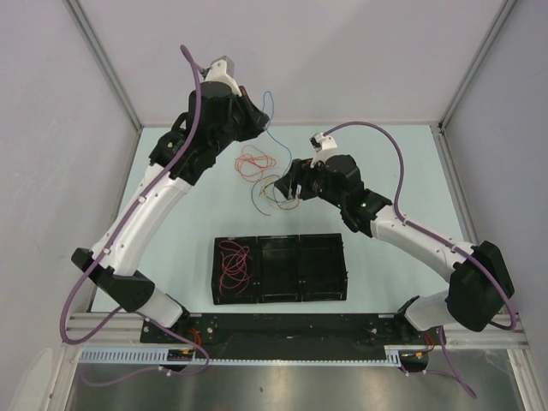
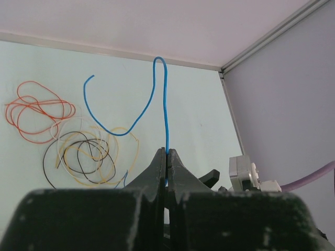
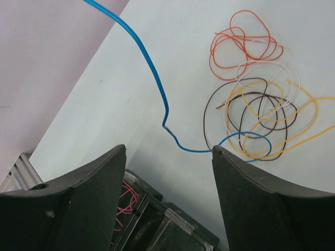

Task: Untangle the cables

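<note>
Pale green tabletop (image 1: 193, 231) fills a booth of plain lilac-white walls (image 1: 342, 51), with a black three-compartment tray (image 1: 282, 300) at its near side. Beyond the tray, the left gripper (image 2: 166, 152) is clamped on the blue cable (image 2: 166, 104). The cable rises upright from the jaws, hairpins, then sweeps down and left, its free end pointing up. Its other stretch slants down to a loop among the loose brown, yellow and white cables (image 3: 261, 110) beyond the tray, with the orange cables (image 3: 243, 47) just beside them. The right gripper (image 3: 168, 149) hovers above that pile, spread wide, grasping nothing. Red cables (image 1: 233, 261) lie in the tray's left compartment.
</note>
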You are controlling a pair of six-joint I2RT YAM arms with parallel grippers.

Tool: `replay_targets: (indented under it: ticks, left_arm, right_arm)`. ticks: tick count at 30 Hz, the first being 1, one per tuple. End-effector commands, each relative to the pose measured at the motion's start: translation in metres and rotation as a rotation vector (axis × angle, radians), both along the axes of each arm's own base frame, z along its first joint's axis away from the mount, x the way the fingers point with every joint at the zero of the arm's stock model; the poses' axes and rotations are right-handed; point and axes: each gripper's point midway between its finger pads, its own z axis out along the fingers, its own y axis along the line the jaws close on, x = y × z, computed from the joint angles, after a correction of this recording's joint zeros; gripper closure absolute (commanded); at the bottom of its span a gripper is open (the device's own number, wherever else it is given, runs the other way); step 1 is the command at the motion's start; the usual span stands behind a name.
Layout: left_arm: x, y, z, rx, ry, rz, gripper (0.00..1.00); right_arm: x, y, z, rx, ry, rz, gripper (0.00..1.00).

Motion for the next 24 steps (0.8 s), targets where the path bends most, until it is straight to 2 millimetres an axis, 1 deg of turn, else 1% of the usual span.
replay_targets:
  ticks: [1, 5, 10, 13, 14, 17, 18, 19, 22, 23, 24]
  left_arm:
    - [0.002, 0.002, 0.016, -0.063, -0.002, 0.03, 1.0]
    - [0.005, 0.002, 0.015, -0.077, 0.003, 0.037, 1.0]
    - [0.011, 0.002, 0.011, -0.078, 0.013, 0.042, 1.0]
    - [0.014, 0.004, 0.008, -0.082, 0.024, 0.049, 1.0]
    - [0.015, 0.004, 0.007, -0.081, 0.026, 0.051, 1.0]
    - [0.015, 0.006, 0.007, -0.083, 0.03, 0.055, 1.0]
    - [0.016, 0.008, 0.006, -0.084, 0.032, 0.059, 1.0]
    - [0.016, 0.008, 0.006, -0.086, 0.035, 0.058, 1.0]
    - [0.017, 0.008, 0.005, -0.088, 0.037, 0.057, 0.99]
    - [0.018, 0.009, 0.004, -0.086, 0.04, 0.059, 1.0]
    - [0.019, 0.009, 0.002, -0.088, 0.044, 0.062, 1.0]
  right_arm:
    - [0.014, 0.003, 0.018, 0.032, -0.093, -0.039, 0.29]
    - [0.017, 0.006, 0.018, 0.035, -0.101, -0.048, 0.33]
    - [0.021, 0.013, 0.008, 0.033, -0.088, -0.045, 0.37]
    - [0.022, 0.018, 0.002, 0.029, -0.087, -0.042, 0.41]
    - [0.023, 0.02, 0.001, 0.03, -0.086, -0.041, 0.44]
    - [0.022, 0.023, -0.002, 0.027, -0.085, -0.035, 0.47]
    - [0.026, 0.022, -0.003, 0.021, -0.088, -0.058, 0.48]
    - [0.026, 0.021, -0.003, 0.022, -0.089, -0.062, 0.5]
    - [0.026, 0.024, -0.005, 0.024, -0.083, -0.055, 0.6]
    - [0.026, 0.025, -0.006, 0.022, -0.083, -0.053, 0.69]
    - [0.026, 0.025, -0.007, 0.021, -0.08, -0.053, 0.72]
